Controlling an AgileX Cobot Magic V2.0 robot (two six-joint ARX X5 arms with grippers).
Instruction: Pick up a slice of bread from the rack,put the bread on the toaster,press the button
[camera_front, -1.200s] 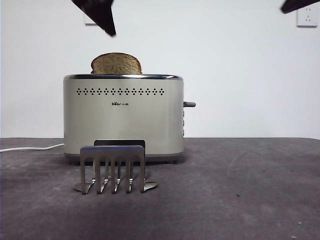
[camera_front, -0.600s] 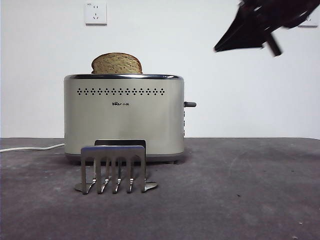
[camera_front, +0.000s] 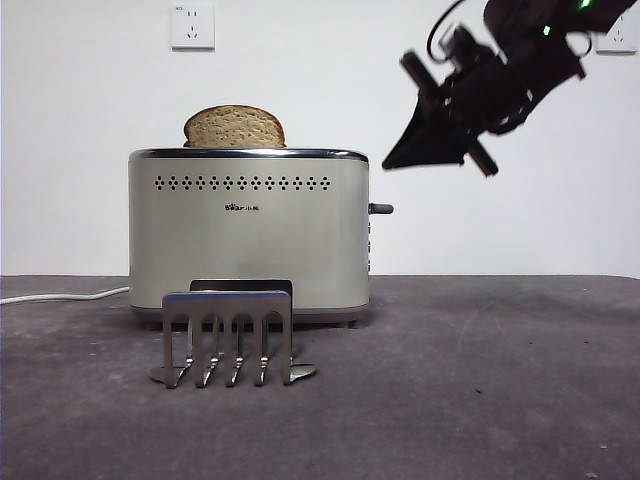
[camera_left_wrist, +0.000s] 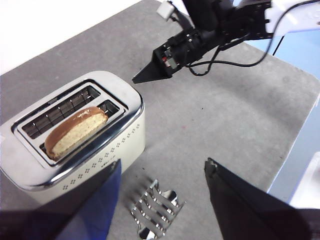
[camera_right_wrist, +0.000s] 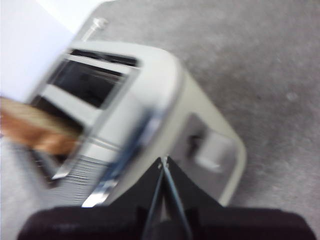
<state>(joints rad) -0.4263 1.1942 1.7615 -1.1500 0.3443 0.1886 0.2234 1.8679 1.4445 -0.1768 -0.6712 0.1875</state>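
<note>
Dark grey, matte counter (camera_front: 480, 400): carries everything, with a white cable trailing off to one side. Boxy cream-beige two-slot toaster (camera_front: 247, 230) with chrome top rim: stands upright near the middle. Large tan wholegrain slice of bread (camera_front: 234, 128) with dark crust: seated in one slot, domed top protruding above the rim; the other slot is empty. My right gripper (camera_front: 392, 163): black jaws pressed together into a single point, holding nothing, hanging in the air above and just to the side of the toaster's narrow end. My left gripper (camera_left_wrist: 162, 180): jaws spread wide, empty, raised high over the counter and waiting. Small brushed-steel rack (camera_front: 228, 335) with five flat prongs: stands before the toaster, holding no bread. Small dark grey button (camera_front: 381, 208) on a short stem: juts sideways from the narrow end, below my right gripper. It looks stiff, smooth and narrow, so a tip could slide off; I judge it best pressed squarely from above on the knob rather than gripped.
</note>
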